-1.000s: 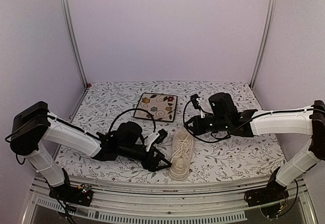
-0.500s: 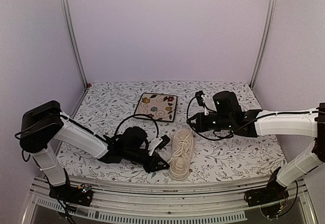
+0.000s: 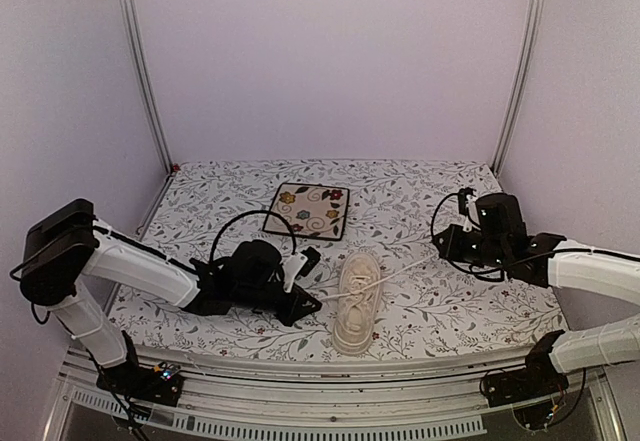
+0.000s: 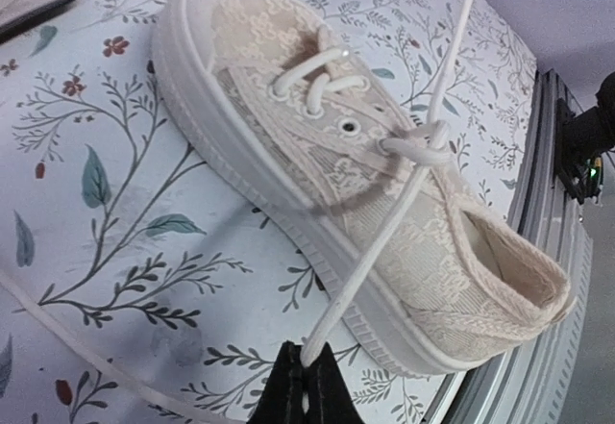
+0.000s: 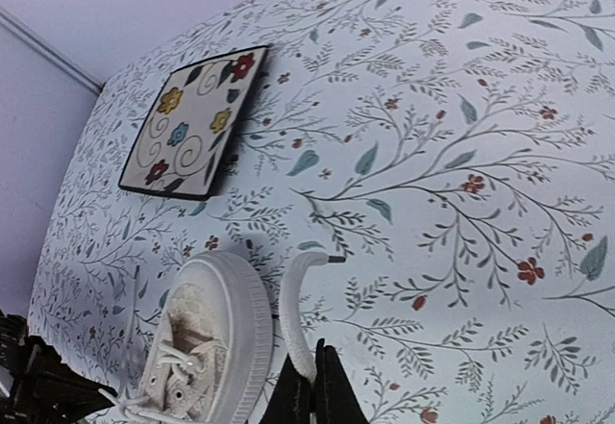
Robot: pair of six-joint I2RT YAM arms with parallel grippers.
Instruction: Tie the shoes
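The cream low-top shoe (image 3: 356, 302) lies near the table's front edge, toe pointing away. My left gripper (image 3: 314, 301) sits just left of it, shut on a lace (image 4: 384, 232) that runs tight from the crossed laces down to my fingertips (image 4: 306, 371). The shoe (image 4: 365, 155) fills the left wrist view. My right gripper (image 3: 442, 251) is out to the shoe's right, shut on the other lace (image 3: 408, 270), which stretches straight from the shoe. In the right wrist view that lace's end (image 5: 296, 309) curls up from my gripper (image 5: 314, 376), beside the shoe's toe (image 5: 221, 337).
A square floral plate (image 3: 310, 209) with a dark rim lies behind the shoe, also at the upper left of the right wrist view (image 5: 192, 121). A loose lace strand (image 4: 77, 347) trails over the floral tablecloth. The table's front metal rail (image 3: 330, 381) runs just beyond the heel.
My left gripper has shut on a lace beside the shoe and drawn back left. My right arm has swung well to the right, pulling its lace straight and tight.
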